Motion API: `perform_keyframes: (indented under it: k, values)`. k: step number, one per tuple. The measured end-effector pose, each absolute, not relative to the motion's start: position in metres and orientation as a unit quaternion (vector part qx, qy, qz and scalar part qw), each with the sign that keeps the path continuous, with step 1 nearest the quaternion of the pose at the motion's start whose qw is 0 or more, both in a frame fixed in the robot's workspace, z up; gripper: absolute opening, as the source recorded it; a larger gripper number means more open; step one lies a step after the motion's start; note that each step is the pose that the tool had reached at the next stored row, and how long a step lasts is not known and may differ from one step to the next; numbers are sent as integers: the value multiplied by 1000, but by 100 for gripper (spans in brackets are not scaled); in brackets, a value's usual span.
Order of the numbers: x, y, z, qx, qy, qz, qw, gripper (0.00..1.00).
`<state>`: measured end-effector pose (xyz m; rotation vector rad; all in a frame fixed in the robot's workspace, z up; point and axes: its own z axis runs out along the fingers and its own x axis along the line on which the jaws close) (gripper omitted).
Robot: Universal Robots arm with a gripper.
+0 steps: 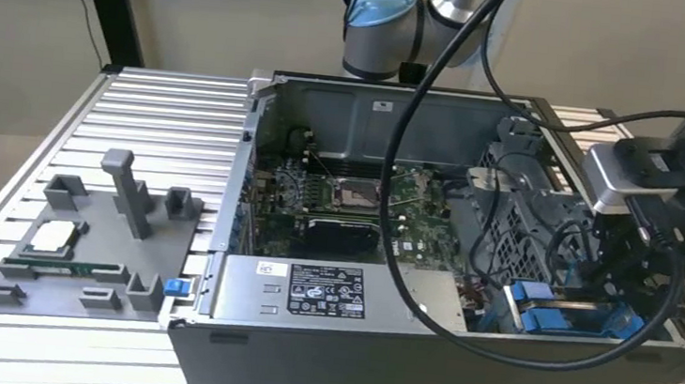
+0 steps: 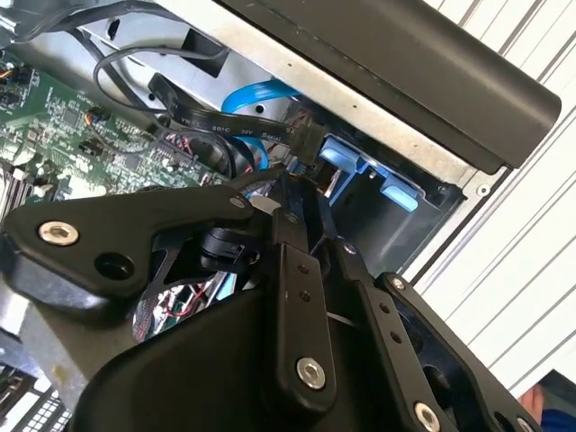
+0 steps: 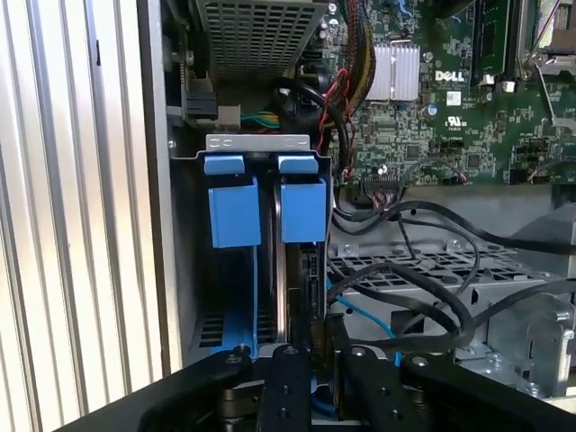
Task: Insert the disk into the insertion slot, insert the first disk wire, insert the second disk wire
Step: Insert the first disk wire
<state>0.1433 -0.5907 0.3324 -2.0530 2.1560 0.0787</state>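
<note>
Matte black claw at blue-railed rectangular insertion slot.

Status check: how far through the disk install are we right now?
Done, apparently: the disk sits edge-on inside the insertion slot. In hand: the gripper is at the disk's exposed edge, among loose black cables. Left: only one disk wire can be seen plugged in, so count the other as open.
</note>
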Motion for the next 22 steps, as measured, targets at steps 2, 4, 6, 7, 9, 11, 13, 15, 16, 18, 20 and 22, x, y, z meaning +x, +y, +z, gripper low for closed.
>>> perform_keyframes:
  k: [2,4,6,7,9,11,13,15,16,18,20,22]
  values:
    - [143,-591,331,-685,723,26,81,0]
    - [143,-591,328,-684,725,26,82,0]
    - [143,-591,326,-682,726,26,82,0]
    - [143,-591,326,-682,727,25,81,0]
    - [143,-591,326,-682,727,25,81,0]
    - [143,-591,326,-682,727,25,82,0]
    - [143,-591,326,-682,727,25,82,0]
    - [143,-591,326,-682,727,25,82,0]
    - [143,-591,325,-682,727,25,82,0]
    - [143,-591,325,-682,727,25,82,0]
    - [143,-591,326,-682,727,25,81,0]
    - [143,-591,326,-682,727,25,81,0]
